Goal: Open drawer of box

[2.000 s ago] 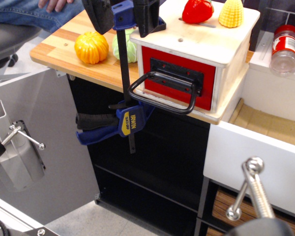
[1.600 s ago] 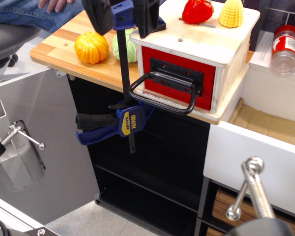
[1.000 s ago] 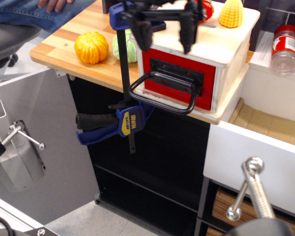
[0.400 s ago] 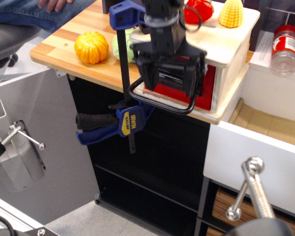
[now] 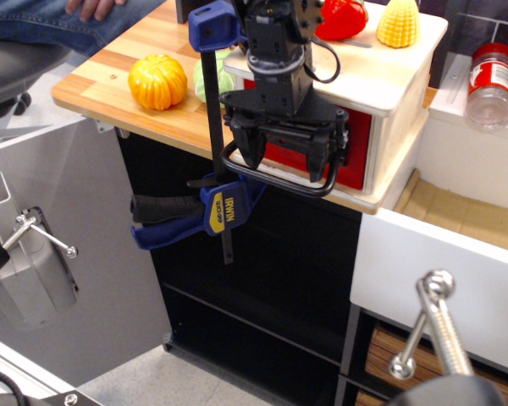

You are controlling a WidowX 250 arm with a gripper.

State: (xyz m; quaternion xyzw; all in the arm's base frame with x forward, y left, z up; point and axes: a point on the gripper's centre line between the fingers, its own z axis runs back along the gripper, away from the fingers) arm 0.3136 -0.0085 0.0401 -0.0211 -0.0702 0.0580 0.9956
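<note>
The pale plywood box point(image 5: 388, 74) stands on the wooden counter, with its red-fronted drawer point(image 5: 356, 150) closed. The drawer's large black loop handle point(image 5: 281, 180) sticks out forward and downward. My gripper point(image 5: 285, 162) hangs directly in front of the drawer face, pointing down, and hides most of the red front and the black plate. Its two black fingers point(image 5: 249, 152) are spread wide apart and reach down into the handle's loop, just behind the front bar. I cannot tell if they touch the handle. Nothing is held.
A blue bar clamp point(image 5: 223, 210) grips the counter edge just left of the handle. An orange pumpkin point(image 5: 157, 81) and a green cabbage point(image 5: 204, 81) sit on the counter. A red pepper point(image 5: 343, 17) and corn point(image 5: 398, 22) rest on the box. A white drawer point(image 5: 415, 275) with a silver handle point(image 5: 433, 326) stands open at the lower right.
My gripper has come down from above the box's top to the front of the drawer. Its spread fingers have lowered into the handle loop. The drawer has not moved.
</note>
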